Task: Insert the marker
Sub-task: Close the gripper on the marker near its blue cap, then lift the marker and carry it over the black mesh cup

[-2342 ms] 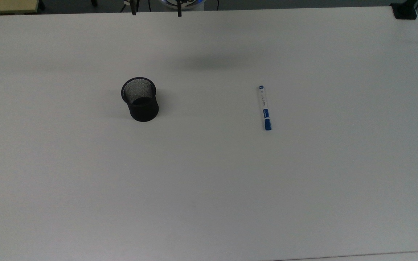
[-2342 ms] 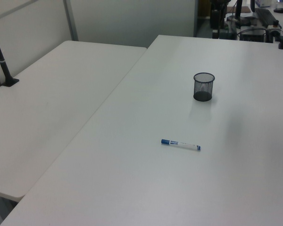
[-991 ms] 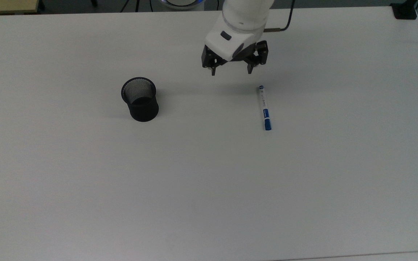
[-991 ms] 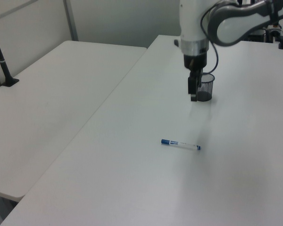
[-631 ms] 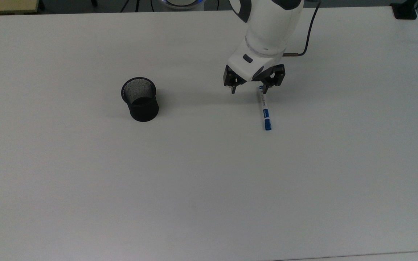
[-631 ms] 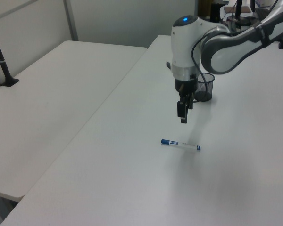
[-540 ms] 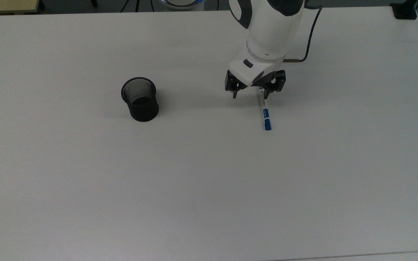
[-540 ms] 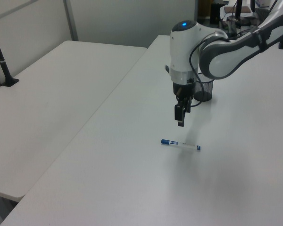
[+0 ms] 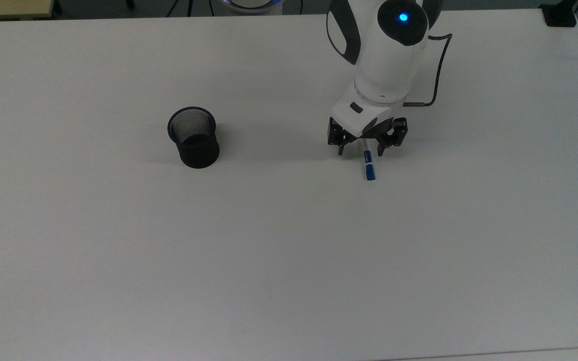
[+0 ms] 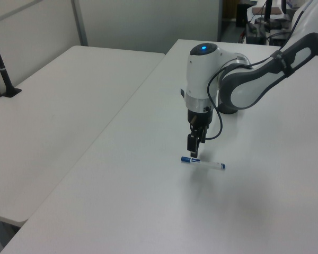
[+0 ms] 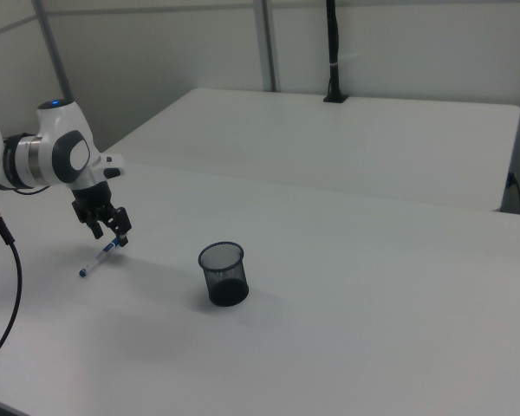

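The marker [image 9: 368, 168] lies flat on the white table [image 9: 289, 250], its blue cap toward the top view's bottom. My gripper [image 9: 360, 150] is open and straddles the marker's white barrel, one finger on each side, and its body hides the marker's far end. In the left view the gripper [image 10: 193, 153] hangs just over the marker [image 10: 206, 163], near its blue-capped end. In the right view the gripper [image 11: 110, 236] stands over the marker [image 11: 95, 263]. The black mesh cup [image 9: 193, 136] stands upright well off to the top view's left, also seen as the cup [image 11: 223, 273] in the right view.
A black clamp [image 9: 560, 15] sits on the table's far right corner in the top view. A second white table [image 10: 58, 106] adjoins on the left view's left, with a black pole [image 10: 0, 58] on it. A dark cable [image 9: 437, 75] loops off the arm.
The arm has come in from the far edge and descended. The open gripper moved from the table's far edge to over the marker's barrel. Marker and cup have not moved.
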Available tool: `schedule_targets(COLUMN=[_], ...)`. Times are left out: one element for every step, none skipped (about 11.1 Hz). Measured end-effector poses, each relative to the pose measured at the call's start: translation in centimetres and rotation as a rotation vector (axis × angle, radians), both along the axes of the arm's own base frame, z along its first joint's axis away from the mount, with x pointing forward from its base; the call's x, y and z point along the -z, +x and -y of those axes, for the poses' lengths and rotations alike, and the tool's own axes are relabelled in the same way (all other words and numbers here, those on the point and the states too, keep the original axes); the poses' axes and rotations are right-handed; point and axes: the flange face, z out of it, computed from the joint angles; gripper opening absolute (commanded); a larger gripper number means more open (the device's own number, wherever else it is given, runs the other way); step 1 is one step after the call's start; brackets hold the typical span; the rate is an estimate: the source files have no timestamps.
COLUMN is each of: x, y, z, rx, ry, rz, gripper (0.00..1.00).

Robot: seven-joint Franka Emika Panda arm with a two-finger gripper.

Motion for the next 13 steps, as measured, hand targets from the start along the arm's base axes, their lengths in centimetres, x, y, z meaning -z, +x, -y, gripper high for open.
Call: schedule_targets(x=[0.5, 1.2, 1.8, 2.4, 2.6, 2.6, 2.4, 2.3, 2.2, 2.4, 2.4, 2.2, 1.5], y=[0.3, 0.6, 0.7, 0.6, 0.6, 0.7, 0.9, 1.0, 1.0, 1.1, 1.2, 1.3, 1.6], z=[-0.3, -0.6, -0.9, -1.6, -2.1, -2.4, -2.4, -2.4, -2.3, -2.1, -2.1, -2.1, -2.2], rx=[0.012, 0.017, 0.012, 0.003, -0.005, -0.008, -0.008, -0.008, -0.007, -0.014, -0.020, -0.023, -0.023], ry=[0.008, 0.015, 0.021, 0.022, 0.021, 0.021, 0.022, 0.023, 0.022, 0.009, 0.002, 0.000, 0.005], rz=[0.012, 0.028, 0.037, 0.039, 0.042, 0.046, 0.049, 0.053, 0.053, 0.057, 0.060, 0.066, 0.081], gripper=[0.66, 0.56, 0.44, 0.30, 0.18, 0.18, 0.18, 0.18, 0.18, 0.18, 0.18, 0.18, 0.18])
